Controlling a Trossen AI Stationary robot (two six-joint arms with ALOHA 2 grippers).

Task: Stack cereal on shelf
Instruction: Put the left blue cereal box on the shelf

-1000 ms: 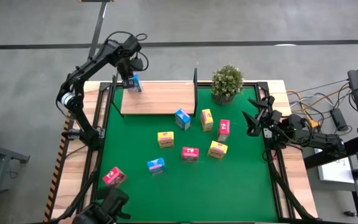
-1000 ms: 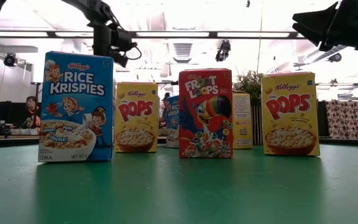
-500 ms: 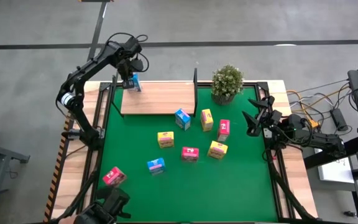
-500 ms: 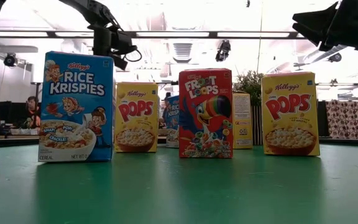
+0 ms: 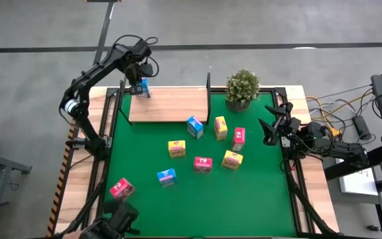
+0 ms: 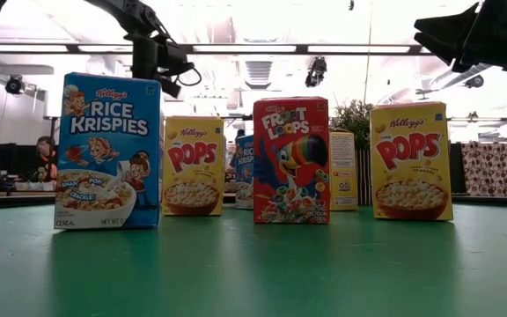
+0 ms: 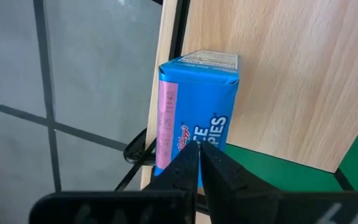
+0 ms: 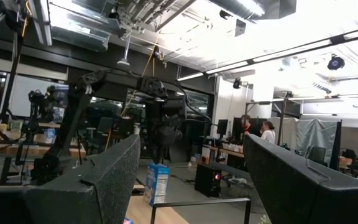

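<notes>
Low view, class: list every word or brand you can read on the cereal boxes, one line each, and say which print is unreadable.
"Kellogg's RICE KRISPIES", also "CEREAL": blue box.
"Kellogg's POPS": yellow box behind it.
"FROOT LOOPS": red box.
"Kellogg's POPS": yellow box at right.
Narrow yellow box side: print too small.
Rear blue box: partly hidden, "RICE" readable.
"...E ...PIES", partly hidden: blue box on shelf, left wrist view.

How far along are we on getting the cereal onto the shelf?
Done: one blue box stands at the shelf's left end. In hand: nothing. The left gripper is shut, empty, just above that box; the right gripper waits open at the mat's right edge. Left: eight boxes remain on the mat, among them a pink-red box near the front left.
</notes>
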